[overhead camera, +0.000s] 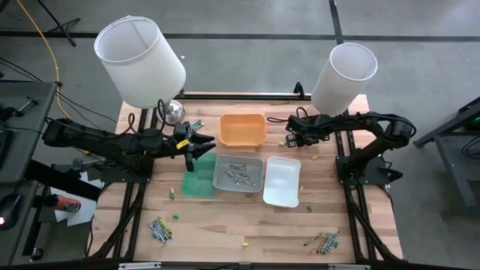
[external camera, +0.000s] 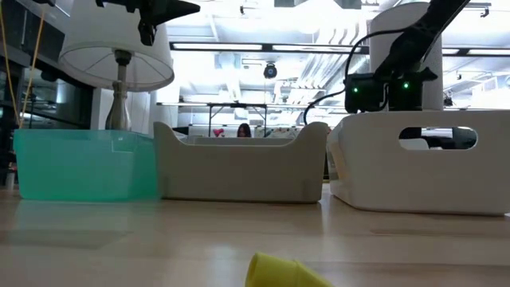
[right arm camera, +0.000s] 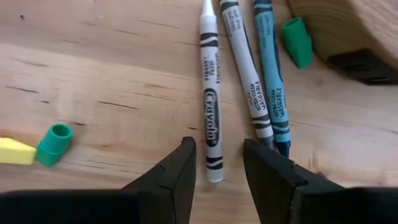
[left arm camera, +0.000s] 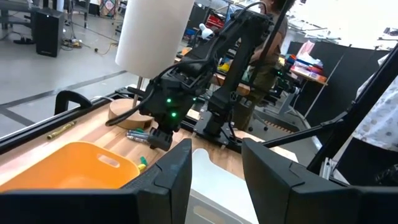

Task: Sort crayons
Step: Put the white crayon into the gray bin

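- Right gripper [right arm camera: 216, 163] fingers fill the near edge of its wrist view, parted and holding nothing, poised over a white crayon [right arm camera: 209, 93] that lies between them on the bare wood.
- Beside it lie a grey crayon [right arm camera: 247, 73] and a blue crayon [right arm camera: 272, 68], close together; a green cap [right arm camera: 52, 144] sits apart.
- My read: the pick step is in hand; next it must drop straight down and close on the white stick alone, without catching the grey one.
- From above, that gripper sits just beyond the orange tray [overhead camera: 241, 129]'s right end, with the grey tray [overhead camera: 238, 173] already holding crayons.
- Left gripper [overhead camera: 196, 142] hangs empty and parted above the green tray [overhead camera: 198, 181].
- Only the overhead picture shows the crayon piles [overhead camera: 160, 229] at the front edge; the table-level view shows a yellow stub [external camera: 285, 272] up close.
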Controlling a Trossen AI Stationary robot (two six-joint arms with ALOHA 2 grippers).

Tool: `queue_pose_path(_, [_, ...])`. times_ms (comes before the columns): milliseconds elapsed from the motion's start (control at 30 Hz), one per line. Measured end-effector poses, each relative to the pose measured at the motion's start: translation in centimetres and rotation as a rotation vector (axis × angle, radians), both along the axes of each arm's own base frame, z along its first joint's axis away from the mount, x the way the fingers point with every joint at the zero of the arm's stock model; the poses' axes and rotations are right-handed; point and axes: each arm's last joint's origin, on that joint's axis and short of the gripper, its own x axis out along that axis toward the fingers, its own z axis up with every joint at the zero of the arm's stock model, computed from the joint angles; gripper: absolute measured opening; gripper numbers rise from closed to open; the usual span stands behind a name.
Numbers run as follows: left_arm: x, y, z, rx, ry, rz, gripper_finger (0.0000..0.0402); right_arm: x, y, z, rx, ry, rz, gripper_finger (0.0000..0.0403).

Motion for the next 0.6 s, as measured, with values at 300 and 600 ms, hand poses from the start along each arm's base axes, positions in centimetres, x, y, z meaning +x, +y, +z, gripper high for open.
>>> queue_pose_path(300, [-0.01, 0.06, -0.01, 0.002, 0.001, 0.023, 0.0127, -0.03, 0.08, -0.05, 0.030, 0.013, 0.099, 0.0067])
queue_pose_path(600, [-0.20, 0.09, 0.18, 0.000, -0.009, 0.022, 0.0127, 0.26, 0.94, 0.12, 0.029, 0.017, 0.156, 0.0006])
